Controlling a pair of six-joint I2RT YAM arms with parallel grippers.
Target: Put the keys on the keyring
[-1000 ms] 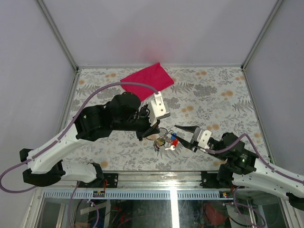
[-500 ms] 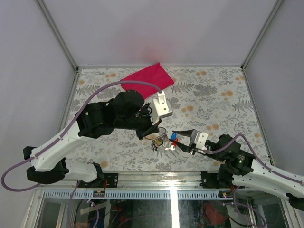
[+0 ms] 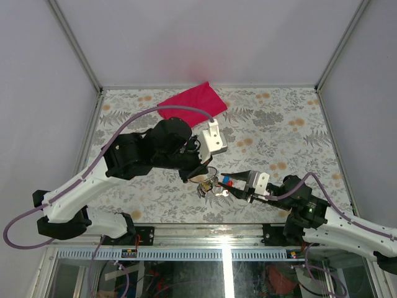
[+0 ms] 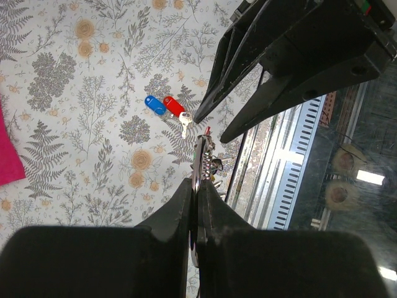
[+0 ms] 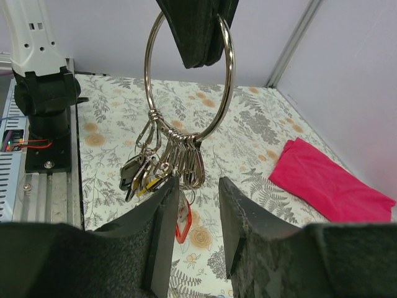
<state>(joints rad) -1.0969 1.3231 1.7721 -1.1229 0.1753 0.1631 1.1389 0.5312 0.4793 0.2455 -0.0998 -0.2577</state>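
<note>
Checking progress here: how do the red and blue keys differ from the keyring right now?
The red and blue keys lie flat on the table; the keyring hangs upright in the air, pinched by the left gripper. The keys are a loose pair with bright heads; the keyring carries a bunch of dark keys on clips. Both are silver metal.

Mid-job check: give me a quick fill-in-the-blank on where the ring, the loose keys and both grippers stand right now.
The left gripper is shut on the ____. The red and blue keys lie side by side on the ____. The right gripper has its jaws ____.
Missing words: keyring; table; open.
</note>
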